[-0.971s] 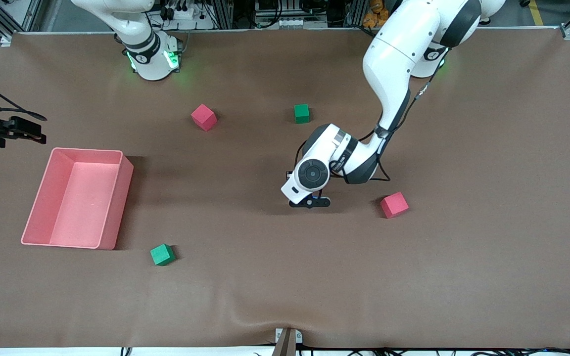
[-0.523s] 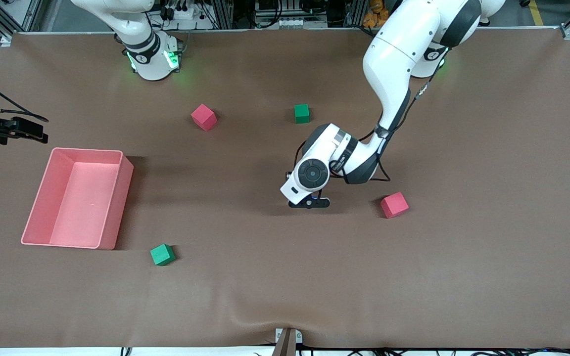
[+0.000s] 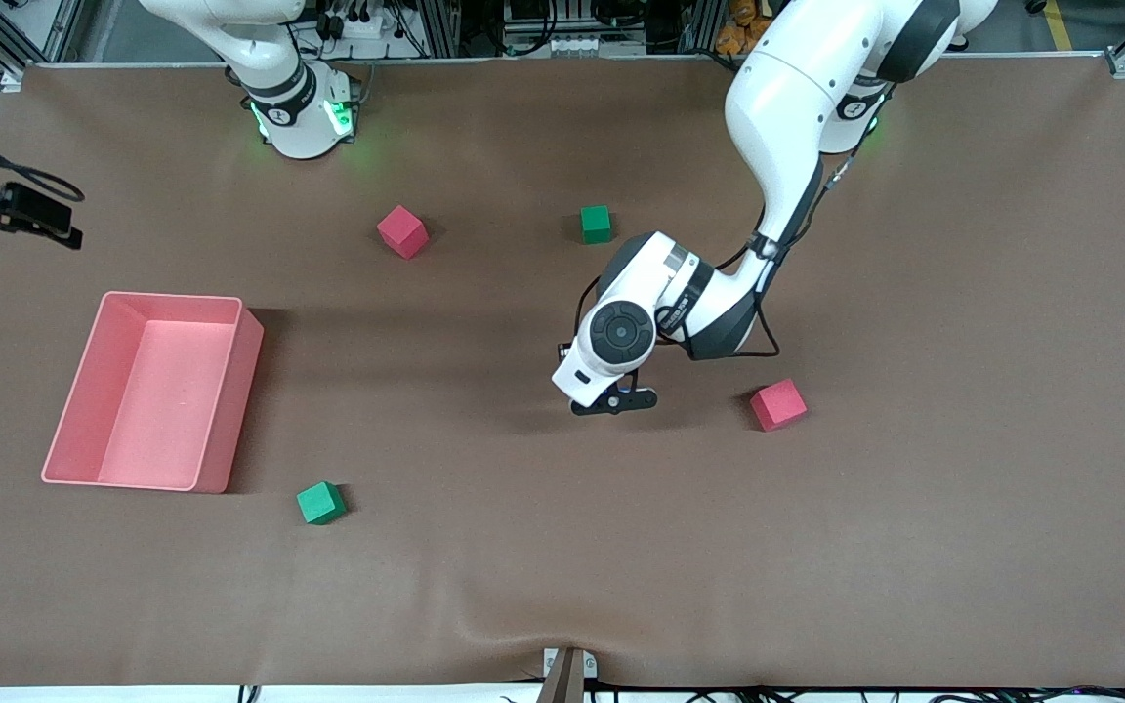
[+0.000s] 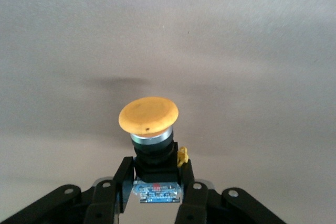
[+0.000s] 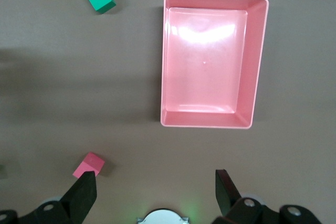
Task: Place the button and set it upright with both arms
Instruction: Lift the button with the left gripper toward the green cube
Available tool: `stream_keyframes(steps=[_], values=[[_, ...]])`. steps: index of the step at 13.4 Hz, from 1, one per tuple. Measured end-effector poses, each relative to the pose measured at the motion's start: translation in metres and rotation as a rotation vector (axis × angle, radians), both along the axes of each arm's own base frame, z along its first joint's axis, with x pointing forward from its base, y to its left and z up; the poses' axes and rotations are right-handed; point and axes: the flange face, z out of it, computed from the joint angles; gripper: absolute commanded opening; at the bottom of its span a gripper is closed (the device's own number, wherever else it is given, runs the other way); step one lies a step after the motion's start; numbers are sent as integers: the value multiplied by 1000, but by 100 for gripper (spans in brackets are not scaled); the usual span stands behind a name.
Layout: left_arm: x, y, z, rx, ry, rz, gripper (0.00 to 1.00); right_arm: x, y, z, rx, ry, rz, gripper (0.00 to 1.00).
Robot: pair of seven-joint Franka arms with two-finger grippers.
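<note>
The button (image 4: 148, 116) has a round orange cap on a black body and shows only in the left wrist view. My left gripper (image 4: 156, 166) is shut on its black body, with the cap pointing away from the wrist. In the front view this gripper (image 3: 613, 400) hangs low over the middle of the table, and the wrist hides the button. My right gripper (image 3: 11, 210) is up in the air over the table edge at the right arm's end. It is open and empty in the right wrist view (image 5: 155, 182).
A pink tray (image 3: 230, 391) stands toward the right arm's end and shows from above in the right wrist view (image 5: 210, 124). Red cubes (image 3: 402, 231) (image 3: 778, 404) and green cubes (image 3: 596, 224) (image 3: 320, 503) lie scattered. One red cube lies close beside the left gripper.
The left wrist has lifted and turned a little with the button still held. The right gripper has moved away from the front camera along the table edge.
</note>
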Motion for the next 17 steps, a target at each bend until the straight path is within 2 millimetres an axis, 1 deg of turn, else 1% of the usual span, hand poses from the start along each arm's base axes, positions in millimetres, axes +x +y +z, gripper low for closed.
stream_keyframes(steps=[2,4,6,9,12,13,15,17], values=[[-4,-9,17,56,-60,52,18,-2,1,6,2,-4,-39,100],[-21,-30,30,132,-148,83,18,-2,1,6,3,-3,-42,100],[-47,-59,39,184,-240,99,18,-2,1,7,3,-5,-42,100],[-86,-98,43,248,-391,116,18,-3,0,9,3,-10,-44,100],[-126,-132,51,294,-589,134,18,-4,1,8,4,3,-43,100],[-134,-139,53,306,-653,129,18,-4,1,8,4,4,-42,100],[-144,-148,56,329,-801,140,22,-4,2,8,5,7,-42,100],[-154,-155,49,338,-916,159,22,-5,1,8,5,8,-43,100]])
